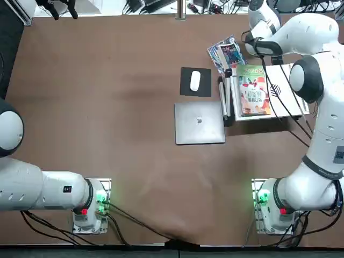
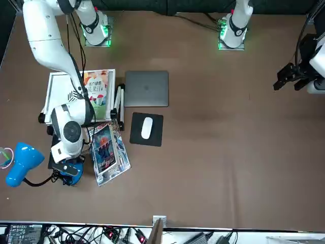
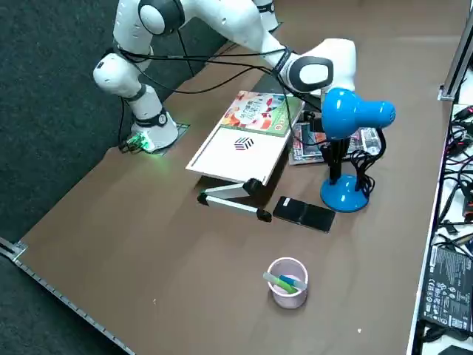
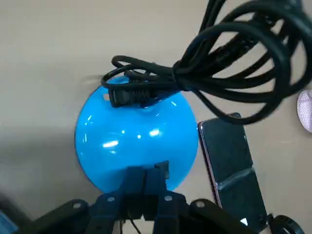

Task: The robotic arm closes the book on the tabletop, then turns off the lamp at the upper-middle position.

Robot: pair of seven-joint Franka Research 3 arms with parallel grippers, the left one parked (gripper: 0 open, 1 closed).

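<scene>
At the matte brown tabletop's [image 1: 123,161] two o'clock, the black two-finger right gripper [image 4: 146,179], fingertips together, overlies the glossy blue round-based lamp [image 4: 117,139], likely light, slippery; best held by its base rim.

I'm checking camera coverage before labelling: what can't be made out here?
- Lamp's blue base: front view, partly covered by the right gripper.
- Lamp's switch: not identifiable; in the right wrist view, bundled cable and the gripper cover parts of the base.
- Book's inner pages: top view, hidden beneath its cover.
- Battery label's small print: right side view, too small.
</scene>
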